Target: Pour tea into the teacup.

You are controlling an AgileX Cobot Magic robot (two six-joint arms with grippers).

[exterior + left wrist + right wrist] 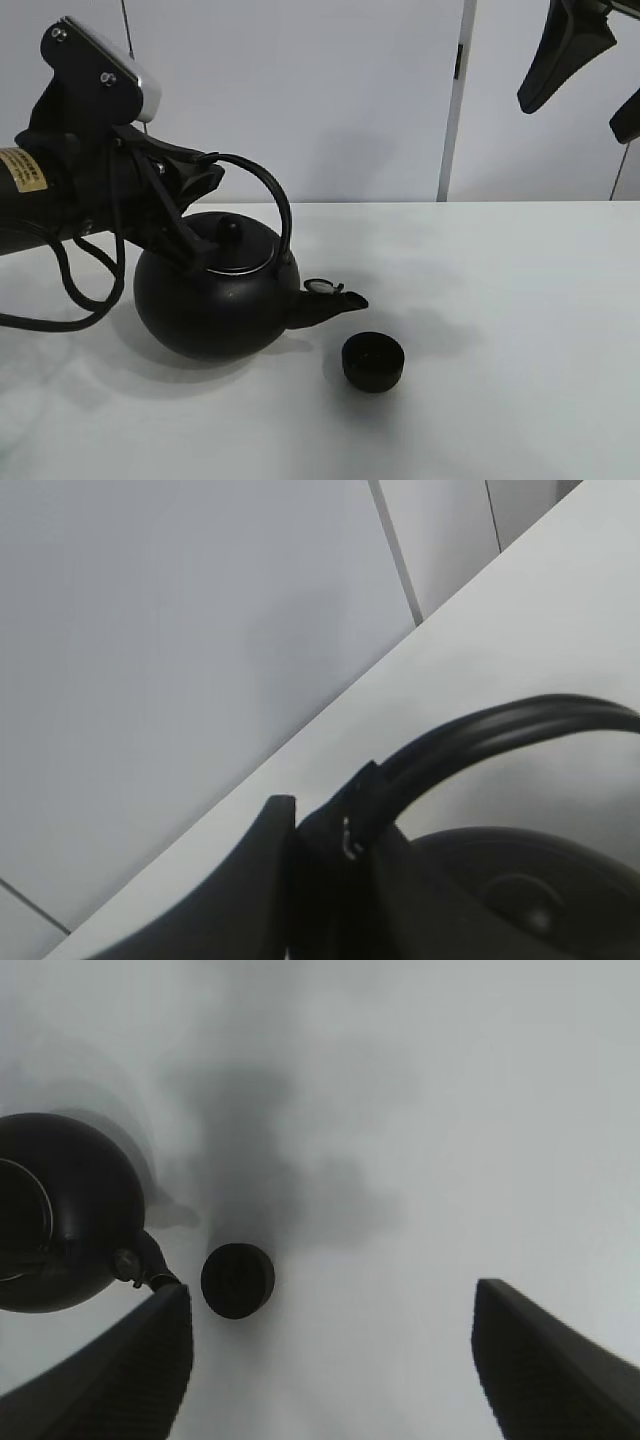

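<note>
On a white table (520,390), one kettle (215,305) is seen with one teacup (373,361) just beside its spout (325,300). Its handle (270,190) is pinched by the left gripper (200,170); the right gripper (332,1295) is spread. One yellow label (22,170) is unreadable.

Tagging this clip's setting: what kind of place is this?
Likely a lab or test bench, not a kitchen: a white table, plain white wall panels behind, and a black kettle and teacup set out as props.

Left hand (203,165) clamped on kettle handle (272,195), arm low, horizontal. Right hand (597,82) raised high, jaws parted, pointing down.
</note>
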